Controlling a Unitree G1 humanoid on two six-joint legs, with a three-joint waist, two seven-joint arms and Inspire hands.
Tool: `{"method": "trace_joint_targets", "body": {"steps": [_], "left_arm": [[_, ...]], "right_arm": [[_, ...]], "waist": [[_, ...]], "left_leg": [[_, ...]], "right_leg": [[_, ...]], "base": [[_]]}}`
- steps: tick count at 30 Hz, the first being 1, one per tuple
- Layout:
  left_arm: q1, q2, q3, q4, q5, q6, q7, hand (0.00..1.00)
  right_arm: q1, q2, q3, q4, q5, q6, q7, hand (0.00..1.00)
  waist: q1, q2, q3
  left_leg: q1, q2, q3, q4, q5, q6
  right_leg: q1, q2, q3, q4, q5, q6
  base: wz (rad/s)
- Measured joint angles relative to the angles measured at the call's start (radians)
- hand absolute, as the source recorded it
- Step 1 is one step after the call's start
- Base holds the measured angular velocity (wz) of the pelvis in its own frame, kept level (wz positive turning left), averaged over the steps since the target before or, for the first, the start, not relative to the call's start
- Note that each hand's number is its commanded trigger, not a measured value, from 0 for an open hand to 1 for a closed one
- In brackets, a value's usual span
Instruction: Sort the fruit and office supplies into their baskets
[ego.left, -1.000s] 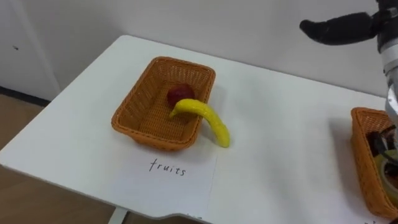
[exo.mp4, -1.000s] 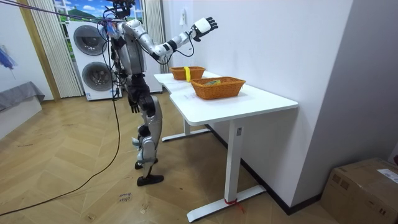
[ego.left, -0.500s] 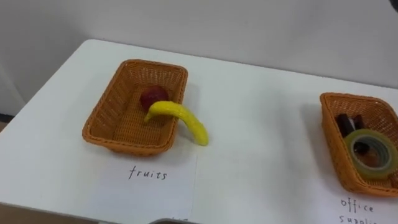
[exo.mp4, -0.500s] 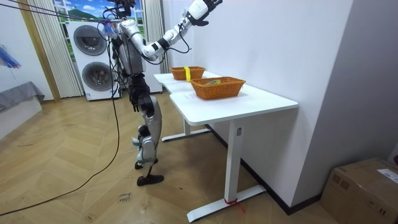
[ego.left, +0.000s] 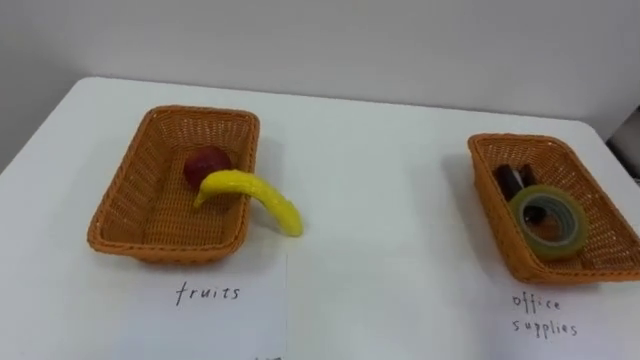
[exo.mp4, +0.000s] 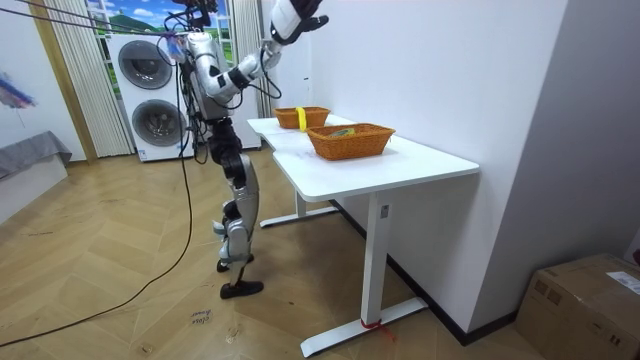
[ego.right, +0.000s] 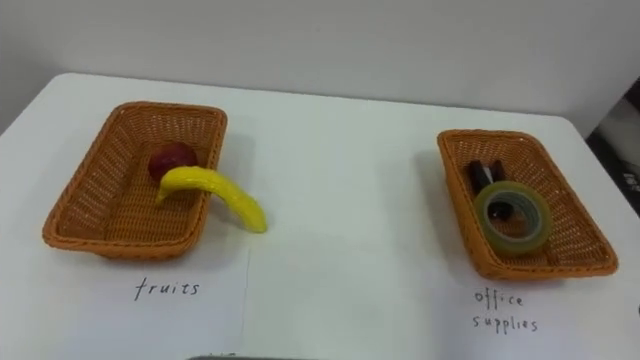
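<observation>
A wicker fruit basket (ego.left: 120, 205) stands on the left of the white table (ego.left: 380, 200). A red apple (ego.left: 205, 165) lies inside it. A yellow banana (ego.left: 252, 194) rests across the basket's right rim, its tip hanging out over the table. On the right stands the office supplies basket (ego.left: 590, 255), holding a roll of tape (ego.left: 547, 220) and a dark item (ego.left: 513, 180). In the room view I stand at the table's far end with my right hand (exo.mp4: 292, 14) raised to about head height, fingers relaxed and holding nothing.
A paper sheet marked "fruits" (ego.left: 208, 293) lies in front of the left basket, and a label "office supplies" (ego.left: 545, 313) in front of the right one. A wall runs close behind the table. Washing machines (exo.mp4: 150, 95) stand behind me.
My right arm has swung back and slightly up to about head height and left the eye view. The head camera has turned right, bringing the whole office supplies basket into view.
</observation>
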Motion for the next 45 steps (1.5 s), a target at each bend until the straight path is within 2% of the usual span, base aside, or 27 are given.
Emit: {"method": "trace_joint_targets", "body": {"steps": [2, 5, 7, 9, 10, 12, 14, 17, 20, 21, 23, 26, 28, 30, 33, 36, 38, 39, 40, 43, 45], "left_arm": [[0.001, 0.000, 0.001, -0.003, 0.003, -0.004, 0.014, 0.00], [0.015, 0.002, 0.006, -0.002, -0.006, -0.021, 0.039, 0.00], [0.014, -0.002, 0.016, -0.002, -0.006, -0.021, 0.050, 0.00], [0.014, -0.003, 0.020, -0.012, -0.005, -0.022, 0.050, 0.00], [0.016, -0.004, 0.025, -0.030, -0.006, -0.024, 0.050, 0.00], [0.016, -0.004, 0.032, -0.040, -0.025, -0.033, 0.051, 0.00], [0.008, -0.005, 0.033, -0.045, -0.042, -0.039, 0.065, 0.00], [0.007, -0.010, 0.024, -0.058, -0.066, -0.043, 0.075, 0.00], [0.007, -0.030, 0.023, -0.054, -0.089, -0.044, 0.093, 0.00], [0.007, -0.031, 0.023, -0.050, -0.100, -0.044, 0.096, 0.00], [0.012, -0.031, 0.023, -0.049, -0.115, -0.044, 0.099, 0.00], [0.016, -0.032, 0.026, -0.054, -0.112, -0.044, 0.098, 0.00], [0.017, -0.039, 0.028, -0.058, -0.112, -0.044, 0.094, 0.00], [0.017, -0.047, 0.027, -0.061, -0.116, -0.044, 0.090, 0.00], [0.020, -0.057, 0.027, -0.054, -0.152, -0.044, 0.087, 0.00], [0.032, -0.064, 0.027, -0.050, -0.159, -0.044, 0.083, 0.00], [0.038, -0.068, 0.029, -0.050, -0.158, -0.044, 0.073, 0.00], [0.039, -0.069, 0.028, -0.049, -0.158, -0.044, 0.070, 0.00], [0.039, -0.069, 0.027, -0.044, -0.158, -0.043, 0.065, 0.00], [0.031, -0.068, 0.015, -0.021, -0.157, -0.032, 0.045, 0.00], [0.029, -0.068, 0.002, -0.011, -0.157, -0.022, 0.041, 0.00]], "right_arm": [[0.051, 0.011, -0.022, 0.002, 0.026, -0.024, -0.036, 0.00], [0.143, 0.050, -0.038, 0.039, 0.100, -0.052, -0.099, 0.00], [0.154, 0.070, -0.043, 0.071, 0.142, -0.055, -0.121, 0.00], [0.185, 0.093, -0.071, 0.093, 0.176, -0.064, -0.135, 0.00], [0.202, 0.111, -0.085, 0.109, 0.185, -0.068, -0.149, 0.00], [0.222, 0.129, -0.096, 0.139, 0.236, -0.081, -0.165, 0.00], [0.246, 0.148, -0.097, 0.201, 0.352, -0.099, -0.189, 0.00], [0.291, 0.193, -0.088, 0.275, 0.427, -0.103, -0.207, 0.00], [0.305, 0.270, -0.072, 0.472, 0.539, -0.106, -0.221, 0.00], [0.305, 0.282, -0.072, 0.503, 0.561, -0.106, -0.223, 0.00], [0.319, 0.317, -0.069, 0.583, 0.638, -0.107, -0.232, 0.00], [0.326, 0.328, -0.039, 0.710, 0.664, -0.109, -0.230, 0.00], [0.326, 0.351, -0.030, 0.730, 0.662, -0.109, -0.229, 0.00], [0.334, 0.355, 0.000, 0.777, 0.660, -0.110, -0.228, 0.00], [0.338, 0.363, 0.065, 0.887, 0.663, -0.111, -0.204, 0.00], [0.339, 0.377, 0.078, 0.966, 0.663, -0.110, -0.159, 0.00], [0.338, 0.378, 0.087, 1.043, 0.662, -0.104, -0.108, 0.00], [0.338, 0.377, 0.094, 1.066, 0.664, -0.102, -0.090, 0.00], [0.337, 0.377, 0.126, 1.104, 0.671, -0.097, -0.049, 0.00], [0.331, 0.377, 0.221, 1.184, 0.645, -0.049, 0.088, 0.00], [0.314, 0.377, 0.270, 1.242, 0.598, -0.024, 0.188, 0.00]], "waist": [[-0.006, 0.005, 0.0002], [-0.009, 0.009, 0.0019], [-0.024, 0.012, 0.0039], [-0.028, 0.023, 0.0001], [-0.030, 0.023, -0.0059], [-0.042, 0.035, -0.0062], [-0.049, 0.044, -0.0056], [-0.049, 0.052, -0.0023], [-0.049, 0.053, -0.0038], [-0.050, 0.051, -0.0053], [-0.049, 0.062, -0.0067], [-0.048, 0.072, -0.0077], [-0.047, 0.078, -0.0062], [-0.045, 0.082, -0.0046], [-0.043, 0.082, -0.0042], [-0.045, 0.085, -0.0040], [-0.044, 0.081, -0.0071], [-0.040, 0.085, -0.0053], [-0.036, 0.083, -0.0071], [-0.014, 0.082, -0.0076], [-0.012, 0.084, -0.0071]], "left_leg": [[0.009, 0.001, 0.002, -0.005, 0.000, 0.000], [0.014, 0.008, 0.022, -0.012, -0.006, -0.005], [0.012, 0.009, 0.027, -0.013, -0.007, -0.006], [0.001, 0.010, 0.029, -0.010, -0.010, -0.005], [-0.005, 0.010, 0.030, -0.010, -0.010, -0.005], [-0.005, 0.009, 0.030, -0.011, -0.010, -0.005], [-0.004, 0.009, 0.031, -0.016, -0.010, -0.006], [-0.003, 0.010, 0.030, -0.016, -0.011, -0.007], [0.000, 0.009, 0.032, -0.031, -0.011, -0.007], [0.001, 0.009, 0.032, -0.032, -0.011, -0.007], [-0.002, 0.008, 0.029, -0.032, -0.011, -0.007], [-0.002, 0.009, 0.031, -0.031, -0.011, -0.007], [-0.002, 0.009, 0.031, -0.032, -0.011, -0.007], [-0.003, 0.008, 0.034, -0.035, -0.012, -0.007], [-0.002, 0.008, 0.035, -0.034, -0.012, -0.008], [-0.002, 0.007, 0.030, -0.029, -0.012, -0.008], [-0.001, 0.007, 0.029, -0.029, -0.012, -0.008], [-0.001, 0.007, 0.030, -0.029, -0.012, -0.008], [-0.001, 0.007, 0.031, -0.028, -0.012, -0.008], [0.012, 0.008, 0.034, -0.033, -0.013, -0.009], [0.016, 0.009, 0.035, -0.033, -0.015, -0.010]], "right_leg": [[0.001, 0.002, 0.004, -0.003, 0.000, 0.000], [0.000, 0.009, 0.026, -0.003, 0.000, 0.000], [-0.005, 0.009, 0.027, -0.001, -0.001, -0.001], [-0.015, 0.009, 0.028, -0.001, -0.002, -0.002], [-0.022, 0.009, 0.028, 0.000, -0.002, -0.002], [-0.020, 0.009, 0.029, -0.002, -0.002, -0.002], [-0.017, 0.010, 0.029, -0.015, -0.002, -0.002], [-0.017, 0.012, 0.030, -0.015, -0.002, -0.003], [-0.020, 0.011, 0.031, -0.015, -0.002, -0.002], [-0.020, 0.011, 0.031, -0.015, -0.003, -0.002], [-0.018, 0.011, 0.032, -0.012, -0.003, -0.002], [-0.019, 0.011, 0.033, -0.010, -0.003, -0.002], [-0.022, 0.011, 0.034, -0.010, -0.003, -0.002], [-0.026, 0.011, 0.040, -0.013, -0.005, -0.002], [-0.026, 0.013, 0.055, -0.014, -0.010, -0.003], [-0.026, 0.012, 0.054, -0.015, -0.010, -0.003], [-0.023, 0.012, 0.050, -0.012, -0.010, -0.003], [-0.023, 0.011, 0.049, -0.011, -0.010, -0.003], [-0.021, 0.012, 0.044, -0.012, -0.011, -0.003], [-0.018, 0.014, 0.055, -0.012, -0.012, -0.004], [-0.016, 0.014, 0.056, -0.016, -0.012, -0.004]], "base": [[-0.07], [-0.17], [-0.09], [-0.04], [0.00], [0.00], [0.00], [0.00], [0.00], [0.00], [0.00], [0.00], [0.00], [-0.04], [0.00], [0.00], [0.04], [0.00], [0.00], [-0.08], [-0.06]]}}
